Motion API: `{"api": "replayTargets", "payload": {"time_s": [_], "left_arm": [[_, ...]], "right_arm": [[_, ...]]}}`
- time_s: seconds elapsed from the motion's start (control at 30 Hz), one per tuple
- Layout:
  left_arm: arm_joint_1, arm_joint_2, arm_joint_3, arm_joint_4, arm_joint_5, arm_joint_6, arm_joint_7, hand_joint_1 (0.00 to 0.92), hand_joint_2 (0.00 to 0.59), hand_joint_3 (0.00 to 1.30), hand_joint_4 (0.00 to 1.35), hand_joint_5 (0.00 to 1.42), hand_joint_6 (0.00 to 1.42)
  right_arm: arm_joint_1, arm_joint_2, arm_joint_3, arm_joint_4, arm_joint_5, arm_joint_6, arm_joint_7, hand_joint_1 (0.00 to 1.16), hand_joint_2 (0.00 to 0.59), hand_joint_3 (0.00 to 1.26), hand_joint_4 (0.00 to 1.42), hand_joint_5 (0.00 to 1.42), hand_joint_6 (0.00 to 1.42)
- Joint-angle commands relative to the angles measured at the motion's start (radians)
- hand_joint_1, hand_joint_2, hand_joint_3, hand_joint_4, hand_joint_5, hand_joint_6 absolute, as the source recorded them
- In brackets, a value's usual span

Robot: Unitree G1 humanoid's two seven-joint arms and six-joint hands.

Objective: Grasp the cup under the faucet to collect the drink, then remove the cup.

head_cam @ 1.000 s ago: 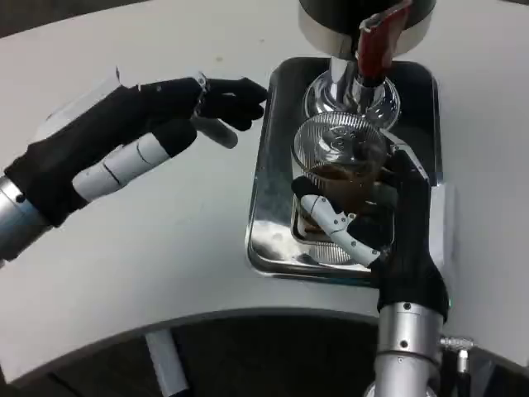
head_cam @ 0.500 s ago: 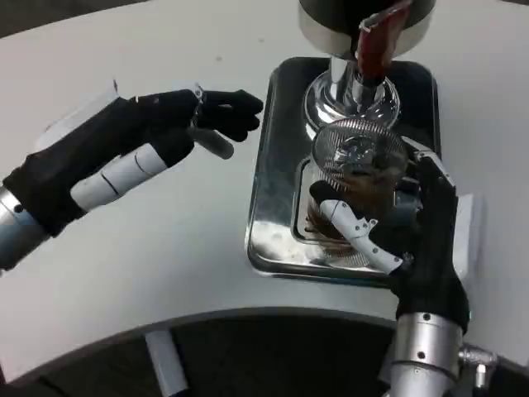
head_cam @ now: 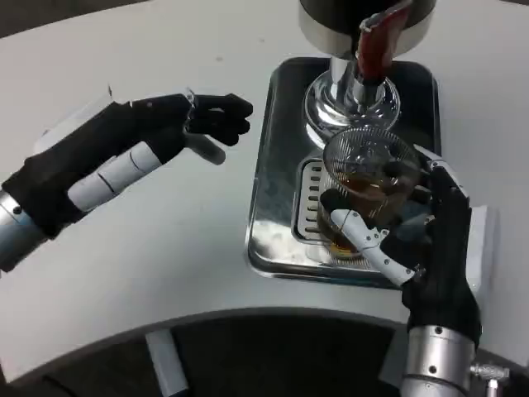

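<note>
White table (head_cam: 207, 248), right hand (head_cam: 421, 240) gripping cup (head_cam: 364, 182) over tray (head_cam: 277, 207), left hand (head_cam: 132, 153) loosely spread

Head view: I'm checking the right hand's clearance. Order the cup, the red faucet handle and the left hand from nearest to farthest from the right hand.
1. Cup: held in the right hand, over the metal tray.
2. Red faucet handle: above the cup, at the picture's top.
3. Left hand: across the table, left of the tray.

A metal drip tray (head_cam: 277, 157) (shiny) on the white table (head_cam: 165, 248).
</note>
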Motion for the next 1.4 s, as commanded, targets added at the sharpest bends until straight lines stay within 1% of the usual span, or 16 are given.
{"api": "replayTargets", "payload": {"time_s": [0.03,0.13,0.23,0.43,0.57,0.67,0.93,1.07,1.13,1.2,1.33,1.4], "left_arm": [[-0.013,0.013,-0.001,0.031,0.005,-0.030,-0.005,0.000,0.140,0.33,0.31,0.33,0.43],[-0.020,0.016,-0.004,0.047,0.014,-0.044,-0.005,0.000,0.140,0.33,0.31,0.33,0.43],[-0.026,0.018,-0.008,0.063,0.022,-0.058,-0.006,0.000,0.140,0.33,0.31,0.33,0.42],[-0.027,0.026,-0.016,0.095,0.046,-0.091,-0.004,0.000,0.141,0.31,0.29,0.32,0.40],[-0.026,0.038,-0.020,0.112,0.075,-0.126,0.001,0.000,0.142,0.29,0.26,0.28,0.37],[-0.021,0.045,-0.023,0.123,0.085,-0.143,0.004,0.000,0.133,0.27,0.23,0.25,0.34],[0.014,0.083,-0.036,0.132,0.153,-0.230,0.035,0.000,0.121,0.23,0.18,0.19,0.30],[0.037,0.107,-0.038,0.112,0.195,-0.287,0.062,0.000,0.114,0.20,0.12,0.13,0.25],[0.048,0.118,-0.038,0.100,0.213,-0.310,0.080,0.000,0.114,0.19,0.11,0.13,0.23],[0.060,0.125,-0.034,0.087,0.226,-0.322,0.097,0.000,0.113,0.18,0.10,0.12,0.23],[0.109,0.149,-0.021,0.030,0.244,-0.338,0.131,0.000,0.102,0.12,0.00,0.05,0.20],[0.133,0.160,-0.016,0.000,0.252,-0.338,0.148,0.000,0.101,0.11,0.00,0.02,0.18]], "right_arm": [[0.054,0.067,0.012,-0.037,-0.004,-0.020,-0.014,0.76,0.249,0.61,0.69,0.84,1.09],[0.066,0.064,0.017,-0.054,-0.012,-0.023,-0.013,0.78,0.246,0.63,0.72,0.87,1.13],[0.090,0.057,0.028,-0.081,-0.020,-0.027,-0.006,0.79,0.230,0.66,0.76,0.91,1.15],[0.133,0.043,0.047,-0.139,-0.033,-0.028,0.010,0.80,0.228,0.69,0.79,0.94,1.19],[0.163,0.033,0.056,-0.181,-0.048,-0.027,0.034,0.80,0.221,0.70,0.80,0.96,1.22],[0.181,0.030,0.058,-0.205,-0.057,-0.024,0.049,0.80,0.219,0.71,0.81,0.97,1.22],[0.216,0.022,0.062,-0.258,-0.085,-0.026,0.084,0.81,0.218,0.72,0.83,0.98,1.25],[0.235,0.014,0.065,-0.281,-0.096,-0.026,0.108,0.81,0.218,0.74,0.83,0.99,1.26],[0.250,0.008,0.066,-0.297,-0.100,-0.027,0.122,0.81,0.218,0.74,0.84,1.00,1.26],[0.259,0.005,0.065,-0.309,-0.104,-0.027,0.133,0.81,0.218,0.74,0.84,1.00,1.26],[0.273,0.001,0.064,-0.346,-0.113,-0.023,0.166,0.81,0.218,0.75,0.85,1.00,1.26],[0.280,0.002,0.063,-0.360,-0.117,-0.022,0.180,0.81,0.218,0.75,0.85,1.01,1.26]]}}
